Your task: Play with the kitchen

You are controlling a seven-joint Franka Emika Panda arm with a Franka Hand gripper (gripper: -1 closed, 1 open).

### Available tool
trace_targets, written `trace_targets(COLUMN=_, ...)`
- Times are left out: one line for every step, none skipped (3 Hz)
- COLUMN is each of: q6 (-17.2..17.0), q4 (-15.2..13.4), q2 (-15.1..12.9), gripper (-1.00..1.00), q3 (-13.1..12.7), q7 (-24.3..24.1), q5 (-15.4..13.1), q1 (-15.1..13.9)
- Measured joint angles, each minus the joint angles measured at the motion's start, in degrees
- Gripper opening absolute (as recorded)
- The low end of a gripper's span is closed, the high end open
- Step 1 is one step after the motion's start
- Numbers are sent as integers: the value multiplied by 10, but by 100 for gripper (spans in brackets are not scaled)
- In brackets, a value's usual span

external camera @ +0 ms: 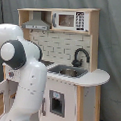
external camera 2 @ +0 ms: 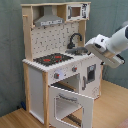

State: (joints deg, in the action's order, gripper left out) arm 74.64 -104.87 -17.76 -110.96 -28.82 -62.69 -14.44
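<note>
The kitchen [external camera: 89, 42] [external camera 2: 35, 75] stands tall, white and light wood, in both exterior views. It has a grey hood [external camera 2: 49, 20], a small microwave [external camera: 70, 20], a black faucet [external camera: 79, 54] [external camera 2: 75, 39] over the sink [external camera: 68, 72], and a red-ringed stovetop [external camera 2: 52, 59]. The windowed oven door [external camera 2: 70, 102] hangs open, swung out sideways. My white arm reaches in from the second exterior view's right, its gripper end [external camera 2: 97, 50] low over the counter's end beside the sink. In the first exterior view my arm [external camera: 21, 70] hides the stove side.
A grey curtain [external camera 2: 10, 50] hangs behind the kitchen, which stands on a wooden floor [external camera 2: 112, 107]. The open oven door juts out over the floor in front. A dark-windowed panel [external camera: 56, 103] sits on the cabinet front under the sink.
</note>
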Motion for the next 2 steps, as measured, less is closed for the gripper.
trace_targets(q6=28, q4=-12, q2=39, gripper=100, q3=33, q7=18, q5=0, q1=22)
trace_targets(q6=62, q4=-33, q2=74, gripper=100, q3=57, q7=27, q5=0, q1=35)
